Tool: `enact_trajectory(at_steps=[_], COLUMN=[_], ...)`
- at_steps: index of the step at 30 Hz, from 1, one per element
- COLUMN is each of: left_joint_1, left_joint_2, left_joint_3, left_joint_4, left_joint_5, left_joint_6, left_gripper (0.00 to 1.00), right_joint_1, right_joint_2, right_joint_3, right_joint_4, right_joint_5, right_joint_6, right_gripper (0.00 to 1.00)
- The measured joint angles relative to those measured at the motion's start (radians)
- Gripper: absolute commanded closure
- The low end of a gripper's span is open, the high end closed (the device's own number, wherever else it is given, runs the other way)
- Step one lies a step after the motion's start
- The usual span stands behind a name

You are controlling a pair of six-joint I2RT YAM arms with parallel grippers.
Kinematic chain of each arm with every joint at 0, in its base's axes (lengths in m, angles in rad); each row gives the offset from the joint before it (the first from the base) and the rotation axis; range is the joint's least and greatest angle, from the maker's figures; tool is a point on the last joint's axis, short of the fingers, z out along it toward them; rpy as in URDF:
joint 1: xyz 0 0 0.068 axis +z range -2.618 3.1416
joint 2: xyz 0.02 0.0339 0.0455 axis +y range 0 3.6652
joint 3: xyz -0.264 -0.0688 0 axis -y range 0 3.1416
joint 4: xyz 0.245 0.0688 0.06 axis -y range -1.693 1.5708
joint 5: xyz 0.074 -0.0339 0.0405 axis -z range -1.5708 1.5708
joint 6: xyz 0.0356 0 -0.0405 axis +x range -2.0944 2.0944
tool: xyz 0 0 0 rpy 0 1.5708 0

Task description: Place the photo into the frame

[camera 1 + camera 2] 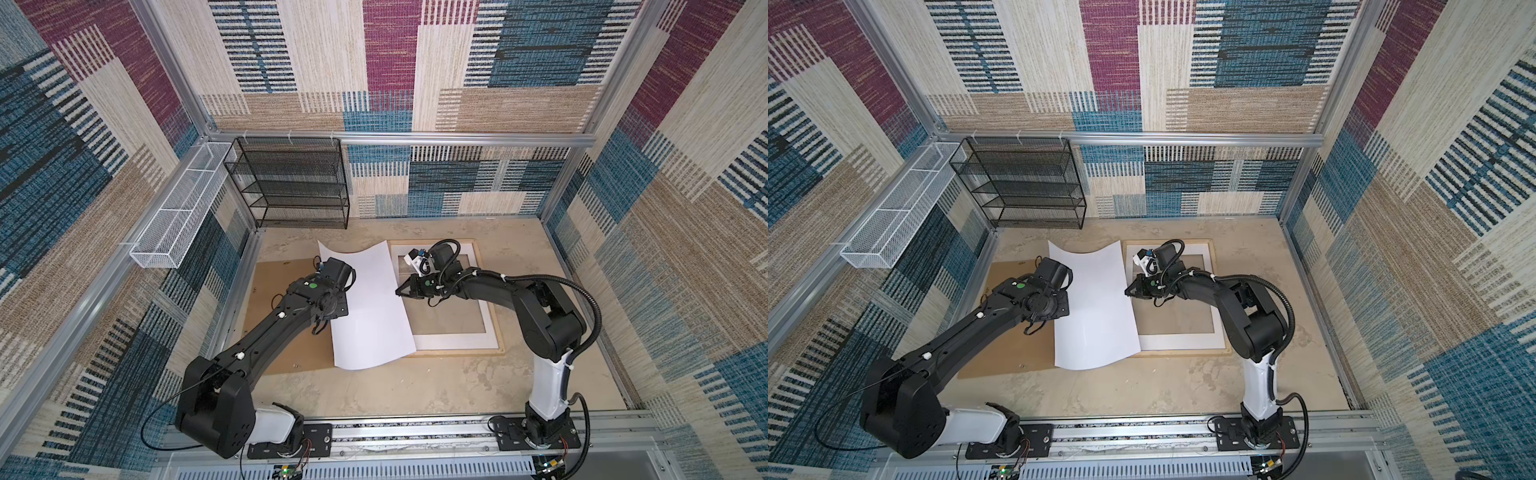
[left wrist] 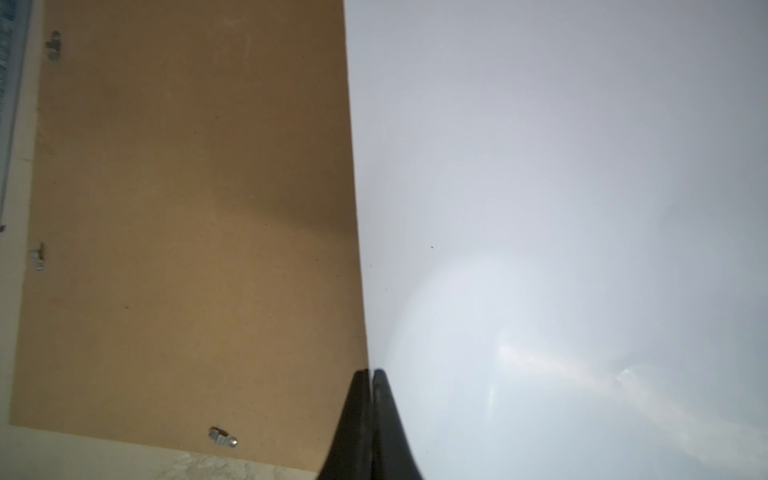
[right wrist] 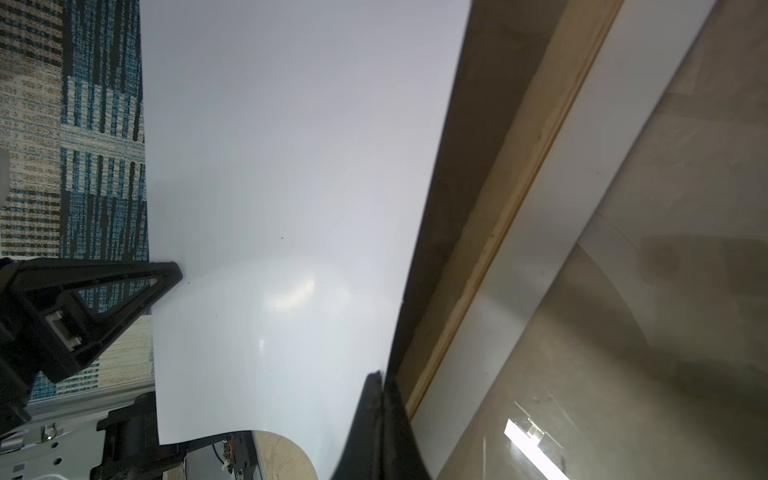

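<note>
1. We see one photo (image 1: 370, 303), white back up, hanging bowed between two robot arms above a tan table (image 1: 415, 395). It sits between the board and the frame, and its right edge overlaps the frame's left side.
2. The left fingers (image 2: 353, 415) are closed on the photo's left edge. The right fingers (image 3: 363, 415) are pinched closed on the opposite edge. We judge that two grips on facing edges keep the floppy sheet from folding or slipping while it is carried.
3. One frame (image 1: 461, 353) of pale wood lies flat on the right half of the table, under the right arm. One white mat (image 1: 453, 341) sits inside it, on the clear pane. We judge that the frame lies face down, which would explain why the photo's blank side is up: the print would then face the pane.
4. One brown board (image 1: 263, 281) lies flat on the left, partly under the photo and the left arm. We judge that it lies aside so the frame is open to take the photo. In the left wrist view, three small metal clips (image 2: 222, 437) show near its edges.
5. Behind all this, one black mesh rack (image 1: 291, 183) stands against the back wall, and one long white mesh basket (image 1: 174, 216) hangs on the left wall. Both are well apart from the photo and frame.
</note>
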Motion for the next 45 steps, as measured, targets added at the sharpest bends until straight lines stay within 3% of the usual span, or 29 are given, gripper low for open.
enact_trajectory(at_steps=[10,21,45], left_joint_1=[-0.011,-0.079,-0.146], left_joint_2=[0.019,0.146,0.456], left_joint_3=[-0.017,0.066,0.241], left_joint_4=[0.138,0.295,0.447], left_joint_5=[0.138,0.243,0.347], left_joint_6=[-0.029,-0.071,-0.089], left_gripper=[1.00,1.00,1.00], right_joint_1=[-0.104,-0.307,-0.528], right_joint_2=[-0.142,-0.318,-0.340], right_joint_3=[-0.103,-0.154,-0.158], right_joint_4=[-0.026,-0.169,-0.308], right_joint_5=[0.014,0.058,0.154], right_joint_6=[-0.002,-0.105,-0.216], right_gripper=[1.00,1.00,1.00])
